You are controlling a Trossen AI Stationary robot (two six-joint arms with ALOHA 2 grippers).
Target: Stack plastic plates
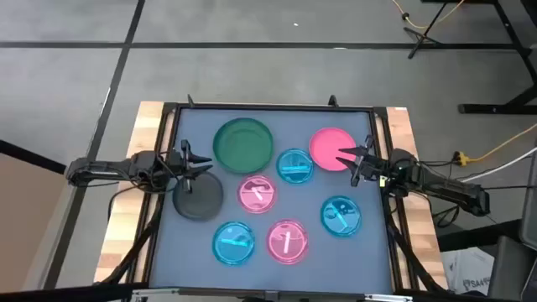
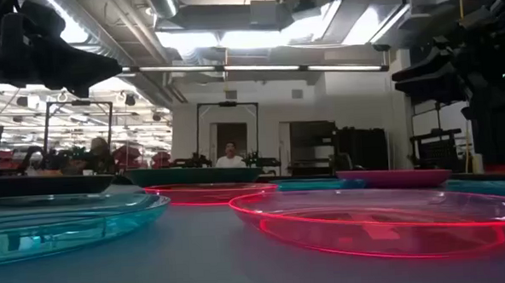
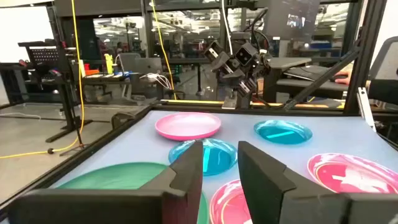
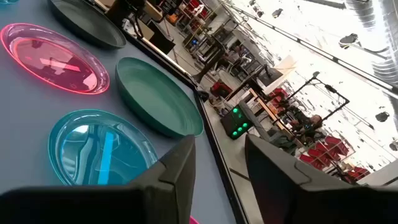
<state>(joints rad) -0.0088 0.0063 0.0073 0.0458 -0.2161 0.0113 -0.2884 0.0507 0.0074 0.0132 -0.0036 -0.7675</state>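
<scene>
On the grey mat (image 1: pixel 277 126), seen from above, eight plates lie singly, none stacked: dark green plate (image 1: pixel 243 143) at the far left-centre, solid pink plate (image 1: pixel 330 147) at the far right, dark grey plate (image 1: pixel 198 198) at the left edge. Between them three cyan plates (image 1: pixel 294 165), (image 1: pixel 341 215), (image 1: pixel 234 242) and two translucent pink plates (image 1: pixel 258 192), (image 1: pixel 287 240).

Left gripper (image 1: pixel 198 164) hovers between the green and grey plates; its arm partly covers the grey plate's rim. Right gripper (image 1: pixel 357 162) hangs over the near edge of the solid pink plate, hiding part of it.

Left wrist view: own fingers (image 3: pixel 189 168) parted with a clear gap, nothing between them. Right wrist view: fingers (image 4: pixel 177 165) likewise spread, empty; the solid pink plate shows there only as a sliver at the frame edge.

Low view: plates flattened to thin rims, a cyan one cut off at the frame's left and a pink one near the front; the arms are only dark masses at the top corners. It shows a person (image 2: pixel 230 158) far behind the table, too small to make out.
</scene>
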